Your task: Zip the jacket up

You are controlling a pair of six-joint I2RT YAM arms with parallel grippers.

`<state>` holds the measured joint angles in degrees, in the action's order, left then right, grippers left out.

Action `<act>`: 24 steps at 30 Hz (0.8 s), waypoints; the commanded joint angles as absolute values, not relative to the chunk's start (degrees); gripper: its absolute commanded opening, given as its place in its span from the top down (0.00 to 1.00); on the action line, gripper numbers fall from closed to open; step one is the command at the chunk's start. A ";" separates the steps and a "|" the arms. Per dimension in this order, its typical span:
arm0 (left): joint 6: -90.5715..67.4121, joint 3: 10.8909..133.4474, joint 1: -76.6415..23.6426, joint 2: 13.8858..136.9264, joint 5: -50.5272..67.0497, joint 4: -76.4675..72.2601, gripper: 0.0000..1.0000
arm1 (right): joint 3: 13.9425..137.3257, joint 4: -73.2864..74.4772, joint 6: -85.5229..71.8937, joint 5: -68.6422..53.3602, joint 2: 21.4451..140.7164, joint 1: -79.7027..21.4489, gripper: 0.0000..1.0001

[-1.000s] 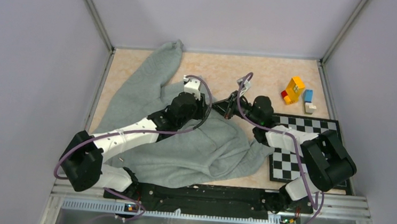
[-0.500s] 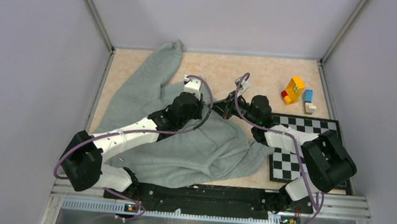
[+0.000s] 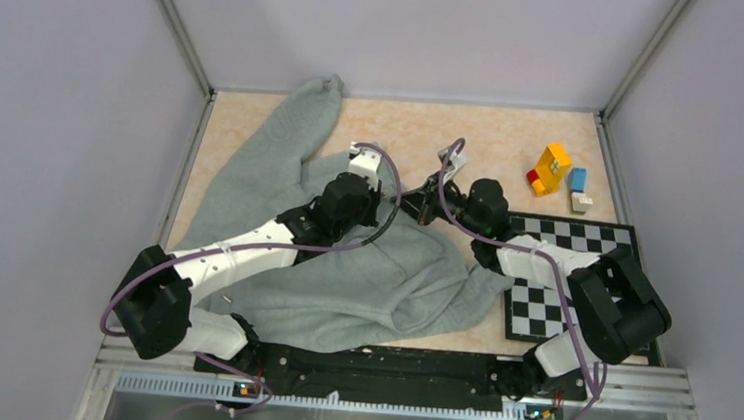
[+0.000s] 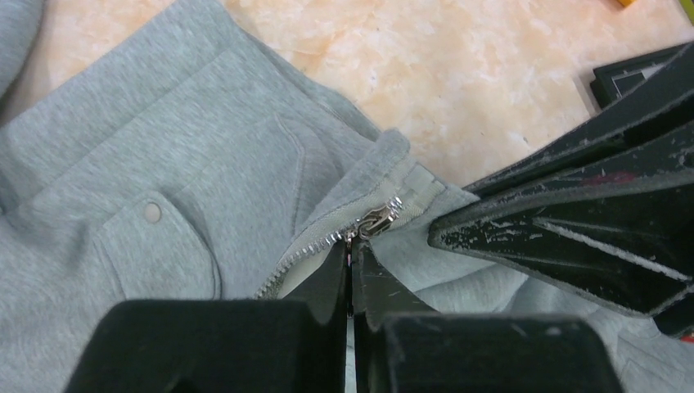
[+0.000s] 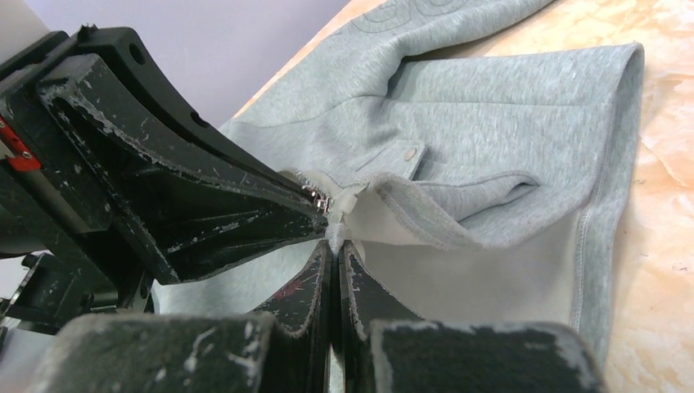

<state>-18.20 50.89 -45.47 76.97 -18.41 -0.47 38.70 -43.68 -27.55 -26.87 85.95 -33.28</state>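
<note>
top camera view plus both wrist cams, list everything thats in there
jacket: one, light grey with white lining, rumpled over the left and middle of the table
zipper slider: one, silver, on the jacket's front edge
checkerboard: one, black and white, near right of the table, partly under the right arm
toy blocks: a few, orange-yellow, red, blue, white, far right corner
table: one, beige marbled
left gripper: one, black, shut on the jacket at the zipper
right gripper: one, black, shut on the jacket's white edge

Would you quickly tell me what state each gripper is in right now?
Left gripper: closed on the zipper pull.
Right gripper: closed on the jacket edge.
</note>
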 commanded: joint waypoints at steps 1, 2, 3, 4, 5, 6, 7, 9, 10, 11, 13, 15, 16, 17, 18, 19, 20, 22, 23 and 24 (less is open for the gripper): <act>-17.22 50.64 -44.32 74.38 -13.05 3.41 1.00 | 41.45 -44.07 -24.65 -25.36 82.20 -33.45 1.00; -17.68 50.21 -43.65 74.01 -10.27 4.49 1.00 | 41.23 -44.38 -24.50 -25.86 81.97 -33.17 1.00; -18.13 49.53 -42.70 73.38 -7.14 5.01 1.00 | 40.96 -45.13 -24.67 -26.69 82.02 -32.71 1.00; -18.56 48.39 -41.74 72.53 -3.49 4.91 1.00 | 40.76 -46.15 -25.19 -27.80 82.29 -31.88 1.00; -19.03 47.20 -40.74 71.80 0.18 4.59 1.00 | 40.64 -47.24 -25.77 -29.18 82.63 -31.34 1.00; -19.70 46.21 -39.71 71.08 4.08 4.42 1.00 | 40.68 -47.83 -25.93 -30.08 83.03 -30.89 1.00; -20.38 45.23 -38.39 70.52 7.17 4.28 1.00 | 40.63 -48.34 -25.75 -31.07 83.25 -30.67 1.00; -22.58 42.54 -36.08 69.39 12.36 3.38 1.00 | 40.34 -50.21 -25.65 -31.71 83.61 -30.31 1.00; -23.83 40.58 -34.91 68.49 14.72 1.13 1.00 | 40.21 -51.66 -26.02 -32.20 83.77 -30.18 1.00; -25.70 38.61 -33.64 68.13 16.51 0.61 1.00 | 40.14 -53.41 -27.09 -32.66 84.15 -29.97 1.00; -29.41 35.67 -31.23 68.28 19.32 -3.06 1.00 | 39.87 -56.85 -29.53 -32.85 84.75 -29.54 1.00; -31.60 33.67 -29.53 68.58 21.24 -3.74 1.00 | 39.99 -58.50 -31.41 -31.95 85.16 -28.95 1.00; -31.89 33.29 -29.09 68.56 21.21 -3.71 1.00 | 40.10 -58.71 -32.01 -31.00 85.16 -28.59 1.00; -31.58 33.26 -28.94 68.43 20.52 -2.94 1.00 | 40.45 -58.40 -32.29 -30.23 85.12 -28.07 1.00; -31.18 33.72 -28.96 68.26 19.15 -1.41 1.00 | 40.77 -57.66 -32.39 -29.10 85.09 -27.55 1.00; -30.59 34.35 -28.97 67.98 17.17 1.26 1.00 | 41.11 -56.96 -32.32 -28.19 85.04 -26.94 1.00; -30.05 34.90 -28.94 67.51 14.87 3.66 1.00 | 41.33 -56.42 -32.44 -26.99 85.00 -26.22 1.00; -29.22 35.87 -28.42 66.44 11.30 7.33 1.00 | 41.52 -55.24 -32.88 -23.67 84.72 -24.53 1.00; -29.27 36.31 -28.01 65.84 9.94 8.89 1.00 | 41.68 -54.10 -32.91 -21.75 84.73 -23.81 1.00; -30.16 36.71 -27.57 65.41 7.77 10.85 1.00 | 41.97 -53.09 -33.02 -18.95 84.77 -23.09 1.00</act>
